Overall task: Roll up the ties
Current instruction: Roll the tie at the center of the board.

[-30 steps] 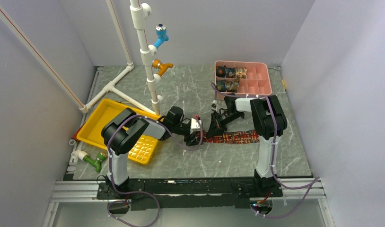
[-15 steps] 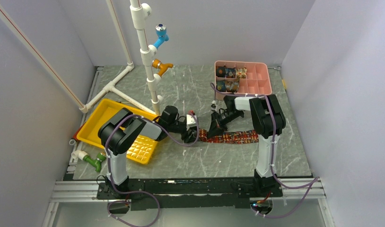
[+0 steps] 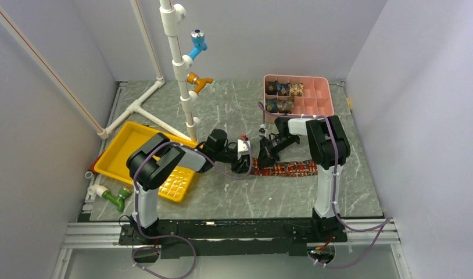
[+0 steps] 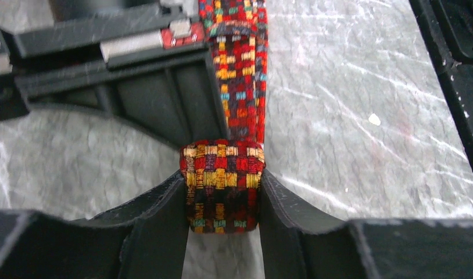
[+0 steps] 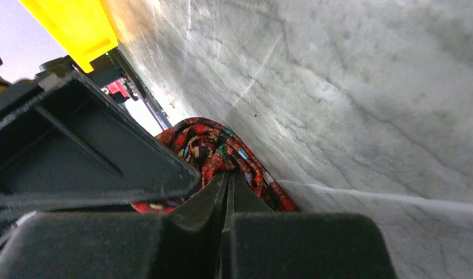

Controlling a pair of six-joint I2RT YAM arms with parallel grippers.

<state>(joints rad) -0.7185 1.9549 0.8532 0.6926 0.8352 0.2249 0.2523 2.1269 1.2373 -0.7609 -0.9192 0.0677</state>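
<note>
Left hand (image 4: 221, 181) is part closed on the rolled end of the tie (image 4: 222, 200) — one finger against each side of the roll. The flat strip runs away across the surface (image 4: 350, 116). Right hand (image 5: 227, 177) has its fingers pressed together at the roll — whether they pinch any fabric I cannot tell.

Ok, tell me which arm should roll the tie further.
Left. The left gripper has a finger against each side of the rolled end of the tie, and the flat strip runs straight ahead. The right gripper is shut, its tips only beside the roll.
</note>
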